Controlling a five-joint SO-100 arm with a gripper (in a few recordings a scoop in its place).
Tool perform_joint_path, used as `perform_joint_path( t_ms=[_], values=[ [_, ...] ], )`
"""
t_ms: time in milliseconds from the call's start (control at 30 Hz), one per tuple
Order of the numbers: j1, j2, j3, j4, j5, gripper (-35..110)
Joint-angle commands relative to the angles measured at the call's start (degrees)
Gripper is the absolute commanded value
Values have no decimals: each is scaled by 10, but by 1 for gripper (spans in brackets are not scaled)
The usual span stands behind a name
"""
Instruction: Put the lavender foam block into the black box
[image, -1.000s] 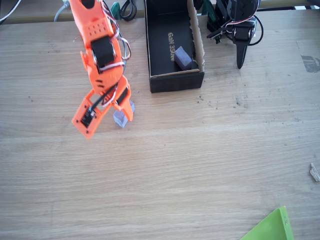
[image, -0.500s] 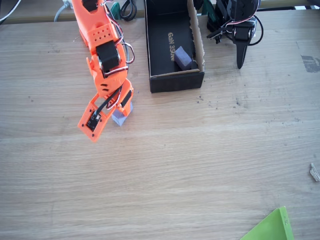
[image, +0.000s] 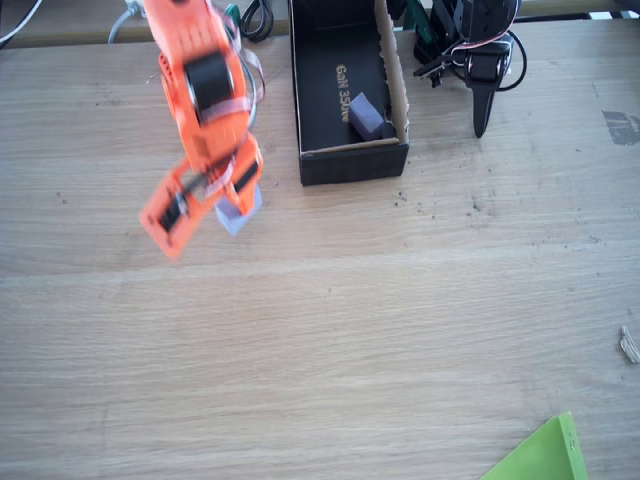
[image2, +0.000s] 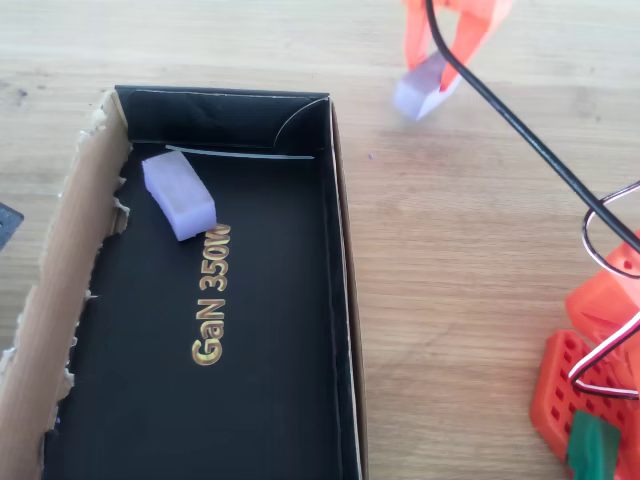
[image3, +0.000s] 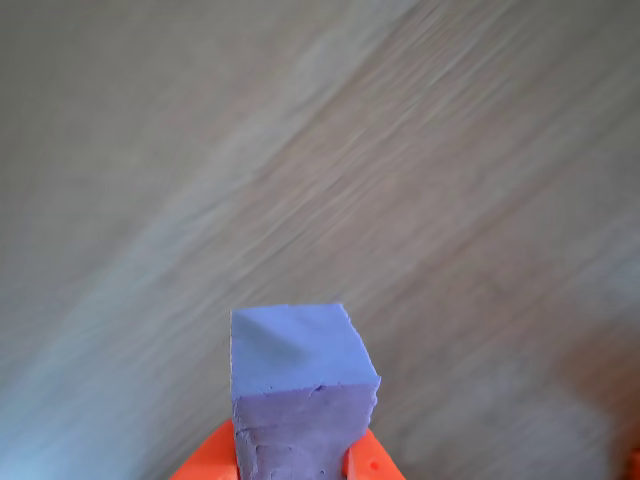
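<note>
My orange gripper (image: 236, 206) is shut on the lavender foam block (image: 238, 213), a small pale brick held a little above the wooden table, left of the black box (image: 352, 165). From above, the lavender foam block (image2: 424, 88) hangs tilted between the orange fingers (image2: 470, 30), beyond the black box's (image2: 340, 300) left wall. In the wrist view the lavender foam block (image3: 300, 375) fills the space between the two fingertips (image3: 372, 466), over blurred wood grain.
A darker purple block (image: 367, 116) lies inside the box near its front end, beside the gold lettering (image2: 210, 300). A green sheet (image: 545, 455) pokes in at the bottom right corner. Black cables (image2: 520, 130) run along the arm.
The gripper closed on the lavender block on the table and has lifted it, swinging slightly up and left. The picture of the arm is now motion-blurred.
</note>
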Motion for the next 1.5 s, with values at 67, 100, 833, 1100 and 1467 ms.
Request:
perform_joint_path(
  t_ms=[67,100,833,1100,1467],
  values=[
    [-12,182,51,12,-35,0],
    [-18,200,62,12,-38,0],
    [-321,292,166,-122,-232,0],
    [-352,49,-83,-62,-275,0],
    [-370,-4,-149,-31,-227,1]
  ],
)
